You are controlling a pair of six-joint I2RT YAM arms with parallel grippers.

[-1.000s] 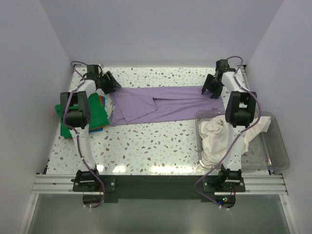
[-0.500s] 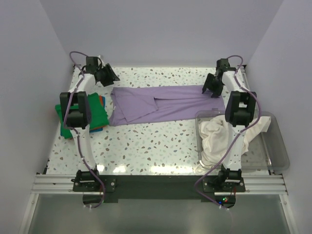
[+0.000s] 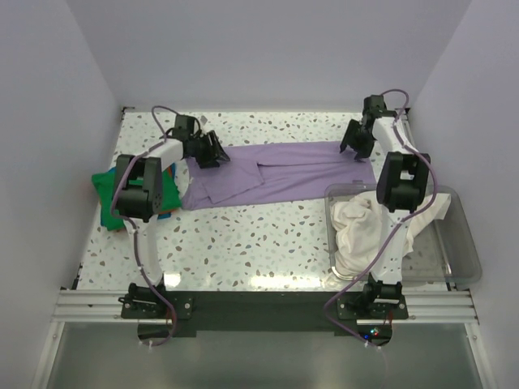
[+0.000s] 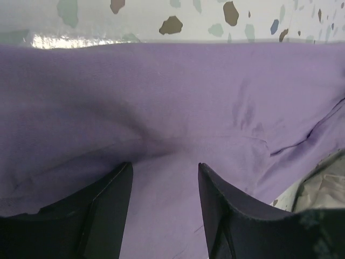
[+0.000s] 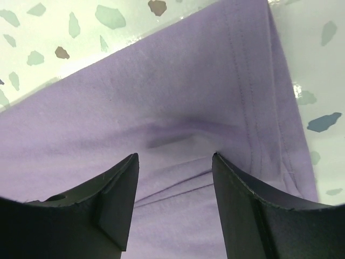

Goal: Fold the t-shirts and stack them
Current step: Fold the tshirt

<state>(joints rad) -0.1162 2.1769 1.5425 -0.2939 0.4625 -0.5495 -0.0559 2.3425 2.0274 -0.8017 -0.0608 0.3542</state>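
Note:
The lavender t-shirt (image 3: 276, 172) lies flat in a long band across the far half of the table. My left gripper (image 3: 209, 151) is open, its jaws straddling the cloth at the shirt's left end; it also shows in the left wrist view (image 4: 164, 167) over the purple cloth (image 4: 172, 108). My right gripper (image 3: 354, 147) is open over the shirt's right end, its fingertips down on the cloth in the right wrist view (image 5: 175, 156) near the stitched hem (image 5: 253, 91). The green t-shirt (image 3: 105, 188) lies folded at the left on blue and orange cloth. The cream white t-shirt (image 3: 361, 231) lies crumpled in the bin.
A clear plastic bin (image 3: 464, 251) stands at the right front and holds the white shirt. The folded pile at the left sits by the table's left edge. Speckled tabletop (image 3: 251, 243) shows in front of the lavender shirt. White walls close in the sides and back.
My left gripper moved off the shirt's left edge toward the back corner, then swung right onto the shirt's left end. The right gripper has barely moved.

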